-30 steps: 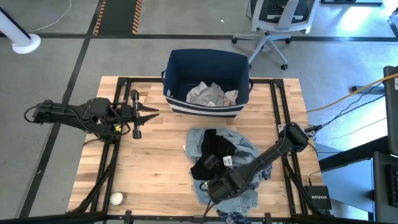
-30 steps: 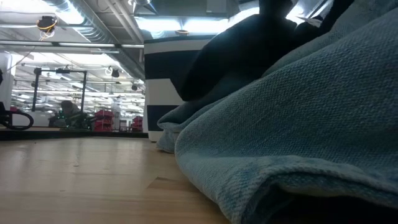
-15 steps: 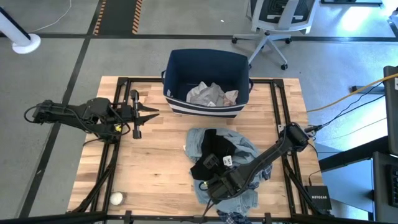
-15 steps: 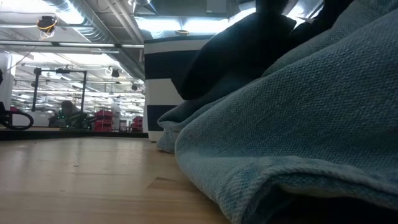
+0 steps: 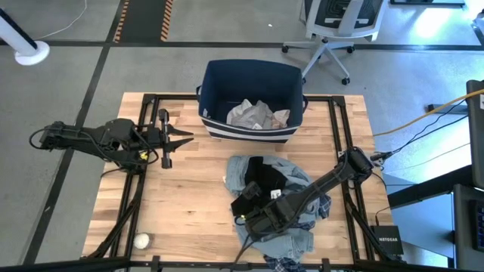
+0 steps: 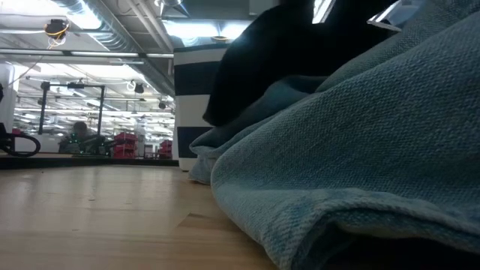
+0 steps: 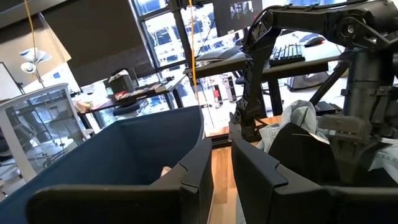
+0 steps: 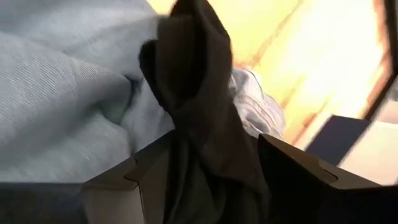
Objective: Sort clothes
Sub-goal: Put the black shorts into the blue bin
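The right gripper (image 5: 253,217) was part open around the black garment (image 5: 261,185), which still lay on the denim heap (image 5: 291,227) mid-table; binning looked next. Left gripper (image 5: 175,138) waited, fingers spread.

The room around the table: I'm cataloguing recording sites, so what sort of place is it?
Probably a robotics lab or workshop. A bare grey concrete floor carries yellow-and-black hazard tape, a white wheeled office chair stands nearby, and a desk with a black computer keyboard shows behind.
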